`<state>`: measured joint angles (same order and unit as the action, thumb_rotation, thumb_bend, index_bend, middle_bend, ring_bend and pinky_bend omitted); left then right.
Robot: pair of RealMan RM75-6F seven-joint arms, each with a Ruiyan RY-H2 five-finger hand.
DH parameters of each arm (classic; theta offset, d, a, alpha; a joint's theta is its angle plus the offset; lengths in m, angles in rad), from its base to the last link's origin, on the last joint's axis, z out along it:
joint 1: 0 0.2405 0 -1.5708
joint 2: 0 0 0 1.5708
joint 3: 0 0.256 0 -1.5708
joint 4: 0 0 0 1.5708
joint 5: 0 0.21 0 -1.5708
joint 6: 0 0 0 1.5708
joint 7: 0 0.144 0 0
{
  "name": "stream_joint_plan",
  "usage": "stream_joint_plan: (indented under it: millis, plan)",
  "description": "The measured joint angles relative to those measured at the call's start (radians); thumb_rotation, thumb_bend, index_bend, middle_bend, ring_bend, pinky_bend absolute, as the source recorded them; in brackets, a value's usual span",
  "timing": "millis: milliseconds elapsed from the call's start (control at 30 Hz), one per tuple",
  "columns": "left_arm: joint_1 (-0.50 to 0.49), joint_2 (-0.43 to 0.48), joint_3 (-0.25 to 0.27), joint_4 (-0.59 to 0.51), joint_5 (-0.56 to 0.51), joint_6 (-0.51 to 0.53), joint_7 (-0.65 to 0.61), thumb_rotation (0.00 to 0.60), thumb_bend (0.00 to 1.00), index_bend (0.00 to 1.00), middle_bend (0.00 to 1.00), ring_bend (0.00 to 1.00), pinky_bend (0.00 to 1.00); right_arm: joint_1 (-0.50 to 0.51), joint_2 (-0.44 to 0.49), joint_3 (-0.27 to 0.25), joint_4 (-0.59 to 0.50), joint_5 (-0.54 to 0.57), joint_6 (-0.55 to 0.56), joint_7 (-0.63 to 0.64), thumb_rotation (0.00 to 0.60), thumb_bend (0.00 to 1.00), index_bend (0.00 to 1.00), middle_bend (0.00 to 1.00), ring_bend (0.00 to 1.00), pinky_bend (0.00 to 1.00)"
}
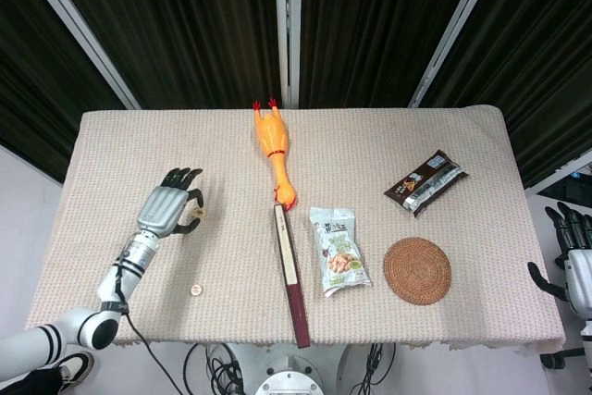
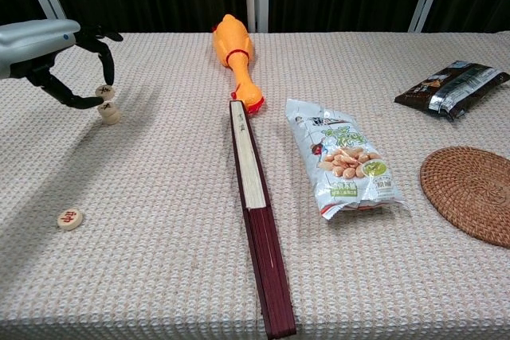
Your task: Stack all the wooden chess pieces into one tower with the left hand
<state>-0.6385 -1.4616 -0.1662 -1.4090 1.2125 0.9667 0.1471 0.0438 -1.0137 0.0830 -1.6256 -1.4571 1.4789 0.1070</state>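
- Head view: the left hand point(image 1: 167, 209) is over the left part of the surface point(image 1: 120, 150), fingers curled round a small wooden piece point(image 1: 198, 214) at its fingertips. A loose piece point(image 1: 195, 290) lies well nearer, towards the near edge. The right hand point(image 1: 571, 261) hangs off the surface's right side, fingers apart, holding nothing. A rubber chicken point(image 1: 274, 150), a folded fan point(image 1: 290, 275), a snack bag point(image 1: 339, 251), a dark wrapper point(image 1: 425, 180) and a round mat point(image 1: 417, 270) lie to the right, well apart from the work.
- Chest view: the left hand point(image 2: 60, 57) pinches the held piece point(image 2: 104, 92) just above a piece point(image 2: 108, 113) standing on the surface; whether that base is one piece or two already stacked is unclear. The loose piece point(image 2: 70, 218) lies near and to the left.
- Judgement: the step is setting the held piece on the stack. It goes best if the piece is centred over the base, kept flat, lowered straight, and let go only once seated, with the fingers opening outward so they don't knock the tower.
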Motion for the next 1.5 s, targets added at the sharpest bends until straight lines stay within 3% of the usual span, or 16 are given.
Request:
stream_joint_plan:
  millis: [367,1500]
  plan:
    - [-0.008,-0.013,-0.004,0.056,-0.057,-0.036,-0.001,0.6,0.31,0.49,0.05,0.0,0.0,-0.003,0.003,-0.002,0.002,-0.007,0.006,0.008,0.6,0.25,0.0,0.0,0.0,0.0]
    - [-0.013,-0.079,0.006,0.163,-0.029,-0.035,-0.05,0.6,0.31,0.49,0.05,0.0,0.0,-0.009,0.006,0.002,0.003,-0.003,0.015,0.019,0.6,0.25,0.0,0.0,0.0,0.0]
